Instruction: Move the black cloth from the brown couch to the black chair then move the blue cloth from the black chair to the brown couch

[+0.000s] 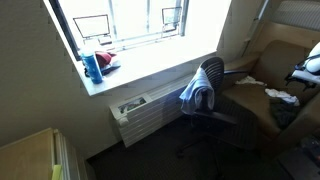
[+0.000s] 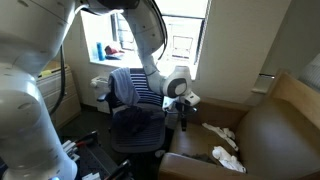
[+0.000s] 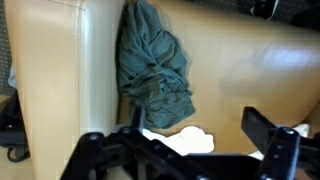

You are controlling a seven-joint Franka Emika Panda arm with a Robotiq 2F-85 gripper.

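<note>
The claw (image 3: 176,140) is open wide and holds nothing. Right under it, a white rag (image 3: 196,141) lies on the brown couch (image 3: 235,80). A bit farther, the black cloth (image 3: 152,65) sits bunched in the couch's crack. The claw might grab the white rag too, because it is so close.

Brown couch (image 3: 60,80): smooth, leather-like skin with a soft sheen; stitched seam at left of the wrist view.
Dark cloth (image 3: 155,65), upper centre: soft fabric, matt, heavily creased.
Blue cloth (image 2: 135,85) over black chair (image 2: 140,130): limp striped fabric, matt.
Robot arm (image 2: 30,90), left of frame: hard white shell, glossy.
</note>
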